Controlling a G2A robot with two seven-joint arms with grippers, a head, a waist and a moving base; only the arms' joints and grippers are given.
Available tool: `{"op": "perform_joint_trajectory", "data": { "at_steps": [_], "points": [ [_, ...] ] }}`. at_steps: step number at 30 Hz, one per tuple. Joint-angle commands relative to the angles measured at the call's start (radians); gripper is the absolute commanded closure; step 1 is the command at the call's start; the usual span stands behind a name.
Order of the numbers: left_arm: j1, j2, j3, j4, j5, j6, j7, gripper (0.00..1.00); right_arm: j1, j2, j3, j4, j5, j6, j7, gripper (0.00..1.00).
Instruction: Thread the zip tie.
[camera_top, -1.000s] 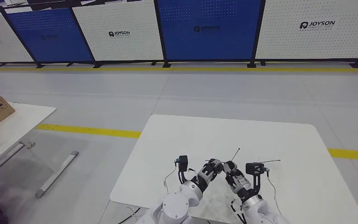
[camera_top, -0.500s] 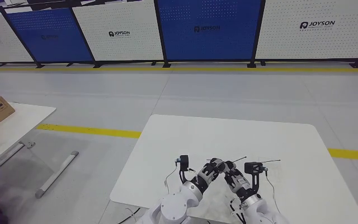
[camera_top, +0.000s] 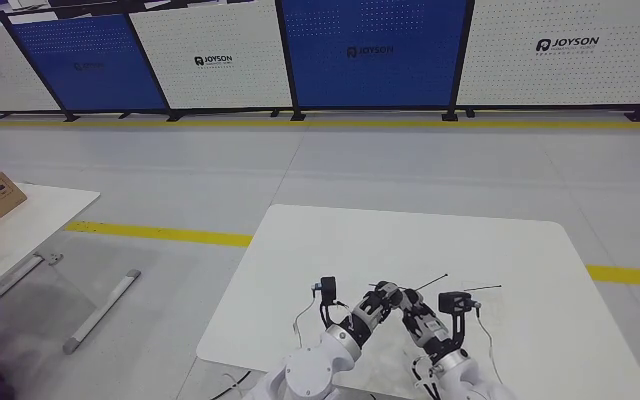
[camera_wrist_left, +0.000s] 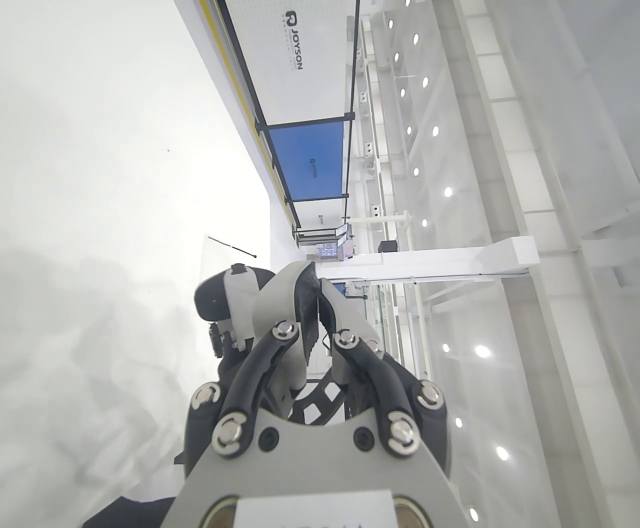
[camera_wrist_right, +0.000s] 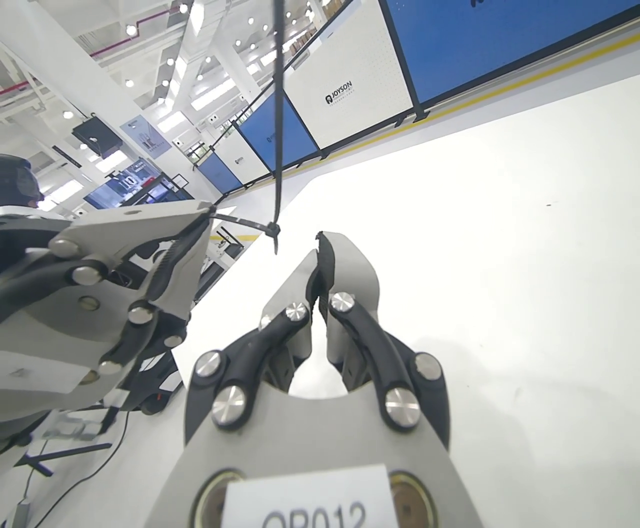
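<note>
- White table (camera_top: 330, 250), wide, with rounded corners; both arms low over its near edge, close side by side.
- Left gripper (camera_wrist_right: 207, 216), just beside the right one and angled toward it; fingertips pressed together, pinching one end of the zip tie.
- Right gripper (camera_wrist_right: 320, 240), above the table top; pads closed flat on each other, tips pointing toward the tie's head but apart from it.
- Zip tie (camera_wrist_right: 278, 125), thin and black, up off the table. Short stretch from the left fingertips to the head, then a long straight strap rising away from the head. From the top view, a fine dark line slanting out beyond the two grippers, away from the robot and toward its right.
- Head of the tie (camera_wrist_right: 272, 231), a small black block in the air between the two grippers' tips, touching neither. Long strap on one side, short stub on the other, in line with each other.
</note>
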Motion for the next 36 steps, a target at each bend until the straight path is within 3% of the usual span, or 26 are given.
{"op": "perform_joint_trajectory", "data": {
  "at_steps": [1, 15, 22, 32, 36],
  "points": [
    [-0.003, 0.000, 0.001, 0.003, 0.000, 0.007, 0.001, 1.00, -0.005, 0.001, 0.005, -0.003, 0.001, -0.001, -0.002, 0.65],
    [-0.014, 0.000, 0.006, 0.014, 0.010, 0.020, 0.011, 1.00, -0.016, 0.002, 0.015, -0.025, -0.001, 0.002, -0.017, 0.76],
    [-0.019, 0.000, 0.007, 0.024, 0.013, 0.024, 0.016, 1.00, -0.016, 0.002, 0.011, -0.034, -0.009, 0.009, -0.010, 0.71],
    [-0.024, 0.000, 0.009, 0.029, 0.012, 0.027, 0.020, 1.00, -0.010, 0.000, 0.012, -0.024, 0.002, 0.002, -0.025, 0.73],
    [-0.025, 0.000, 0.010, 0.030, 0.014, 0.027, 0.020, 1.00, -0.010, 0.001, 0.014, -0.026, -0.003, 0.009, -0.022, 0.82]
  ]
}}
